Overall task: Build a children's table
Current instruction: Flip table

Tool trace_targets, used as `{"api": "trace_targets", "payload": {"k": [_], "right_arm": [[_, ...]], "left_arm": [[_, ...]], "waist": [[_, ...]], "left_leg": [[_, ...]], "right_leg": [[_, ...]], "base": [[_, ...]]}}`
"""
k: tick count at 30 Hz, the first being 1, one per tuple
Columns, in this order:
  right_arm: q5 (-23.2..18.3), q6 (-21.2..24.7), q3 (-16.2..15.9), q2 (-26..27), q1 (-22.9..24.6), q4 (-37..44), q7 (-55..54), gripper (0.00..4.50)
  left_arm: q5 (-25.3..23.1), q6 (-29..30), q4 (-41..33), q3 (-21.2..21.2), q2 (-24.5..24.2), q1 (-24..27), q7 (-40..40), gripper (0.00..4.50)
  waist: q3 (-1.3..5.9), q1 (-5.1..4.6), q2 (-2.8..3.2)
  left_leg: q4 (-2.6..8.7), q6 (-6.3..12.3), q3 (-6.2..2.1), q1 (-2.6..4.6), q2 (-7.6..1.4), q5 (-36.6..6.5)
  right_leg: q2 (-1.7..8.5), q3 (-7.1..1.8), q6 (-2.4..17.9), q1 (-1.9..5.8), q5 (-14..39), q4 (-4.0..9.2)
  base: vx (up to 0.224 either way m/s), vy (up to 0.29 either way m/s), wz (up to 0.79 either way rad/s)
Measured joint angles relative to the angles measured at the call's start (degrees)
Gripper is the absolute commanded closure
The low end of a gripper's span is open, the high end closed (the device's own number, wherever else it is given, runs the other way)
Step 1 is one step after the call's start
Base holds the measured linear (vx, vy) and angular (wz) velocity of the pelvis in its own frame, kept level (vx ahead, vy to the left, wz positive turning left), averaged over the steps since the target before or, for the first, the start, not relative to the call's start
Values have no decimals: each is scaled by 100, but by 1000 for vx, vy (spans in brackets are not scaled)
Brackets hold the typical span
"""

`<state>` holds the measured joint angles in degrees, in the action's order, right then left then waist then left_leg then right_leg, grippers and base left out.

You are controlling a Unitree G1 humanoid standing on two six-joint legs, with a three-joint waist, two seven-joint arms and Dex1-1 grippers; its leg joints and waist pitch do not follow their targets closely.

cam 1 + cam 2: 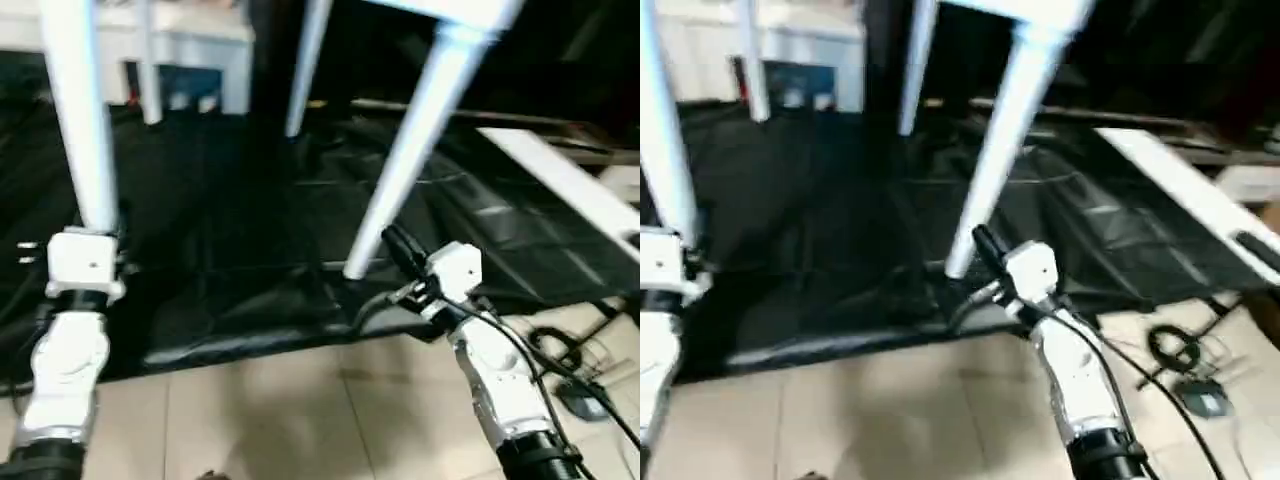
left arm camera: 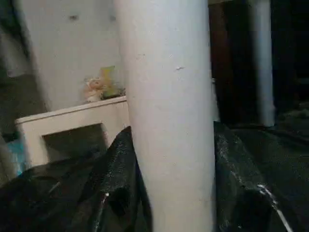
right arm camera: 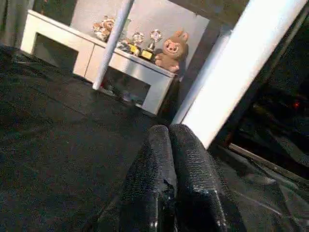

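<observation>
The children's table stands upright, its white top [image 1: 455, 12] at the upper edge of the head views and its four white tube legs pointing down. My left gripper [image 2: 170, 164] is shut on the near left leg [image 1: 82, 120]; black fingers [image 2: 115, 193] press on both sides of the tube. The near right leg [image 1: 410, 150] slants down to the black cloth. My right gripper [image 1: 393, 240] is shut and empty, its tips just right of that leg's foot [image 1: 355, 268]. The right wrist view shows the fingers [image 3: 169, 145] pressed together beside the leg [image 3: 241, 72]. Two far legs [image 1: 306, 60] stand behind.
The black-draped work table [image 1: 230, 220] ends at a front edge just below the near right foot, with tiled floor [image 1: 280, 400] beyond. A long white board [image 1: 565, 180] lies at the right. Cables [image 1: 570, 375] trail on the floor. A white cabinet [image 1: 200, 45] stands behind.
</observation>
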<state>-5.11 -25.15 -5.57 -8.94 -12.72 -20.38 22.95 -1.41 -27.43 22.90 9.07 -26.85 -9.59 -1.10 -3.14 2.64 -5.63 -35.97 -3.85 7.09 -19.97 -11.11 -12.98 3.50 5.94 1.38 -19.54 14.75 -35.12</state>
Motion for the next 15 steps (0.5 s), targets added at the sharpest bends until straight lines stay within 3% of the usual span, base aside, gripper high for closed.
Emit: {"api": "trace_targets", "payload": {"k": [1, 2, 3, 4, 5, 6, 7, 8, 9, 15], "right_arm": [[-10, 13, 7, 0, 12, 23, -4, 450], [-29, 29, 35, -10, 61, 61, -8, 450], [-40, 92, 39, 2, 87, 97, -5, 450], [-52, 126, 33, 3, 79, 108, -2, 450], [-102, 213, 17, 35, 107, 115, 0, 450], [-126, 245, 22, 34, 149, 120, 2, 450], [-167, 370, 27, 46, 221, 121, 14, 450], [-205, 461, 27, 46, 231, 124, 36, 450], [-264, 588, 22, 60, 230, 192, 107, 450], [-431, 841, 24, 118, 388, 466, 125, 450]], "left_arm": [[-6, 43, 51, -60, -80, 1, -158, 221], [23, 60, 75, -138, -72, -22, -326, 217], [71, 48, 64, -204, -56, -21, -480, 206], [89, 35, 61, -229, -14, 30, -550, 195], [164, -29, 52, -207, -10, 173, -604, 195], [173, -33, 52, -210, -31, 184, -632, 175], [214, -18, 36, -200, -98, 173, -718, 166], [268, 19, 20, -192, -126, 176, -779, 166], [335, 116, 32, -170, -136, 279, -873, 160], [656, 346, 54, -67, -110, 570, -1207, 112]], "waist": [[-1, 51, 2], [2, 148, -33], [42, 310, -209], [35, 360, -202], [60, 438, -67], [88, 450, -12], [93, 451, -12], [86, 424, -20], [76, 384, -2], [76, 371, -14]], "left_leg": [[50, -1, 66, -1, -6, 1], [73, -1, 206, -7, -21, 1], [62, -22, 425, 2, 3, 13], [-159, -66, 353, -27, 16, -110], [-326, -34, 27, 13, 78, -161], [-279, -65, -79, 60, 109, -142], [-170, -215, -76, 58, 103, -24], [-97, -214, -12, 81, 78, 11], [-44, -211, 52, 91, 42, 14], [59, -214, 103, 54, 0, 17]], "right_leg": [[-1, 4, 53, -8, 97, -164], [20, -74, 94, -12, 267, -482], [103, -306, -72, -41, 433, -731], [92, -364, -127, -149, 392, -771], [61, -329, -128, -175, 385, -788], [28, -303, -125, -194, 352, -783], [-11, -326, -92, -218, 194, -689], [-40, -374, -58, -251, 75, -624], [-43, -375, -29, -232, 20, -553], [-58, -352, -42, -216, -55, -398]], "base": [[-106, -27, 3], [-59, -98, 6], [-59, -98, 6], [46, -133, -5], [117, -68, -16], [117, -68, -16], [0, 0, 0], [-65, -48, 30], [-65, -48, 30], [0, 0, 0]]}}
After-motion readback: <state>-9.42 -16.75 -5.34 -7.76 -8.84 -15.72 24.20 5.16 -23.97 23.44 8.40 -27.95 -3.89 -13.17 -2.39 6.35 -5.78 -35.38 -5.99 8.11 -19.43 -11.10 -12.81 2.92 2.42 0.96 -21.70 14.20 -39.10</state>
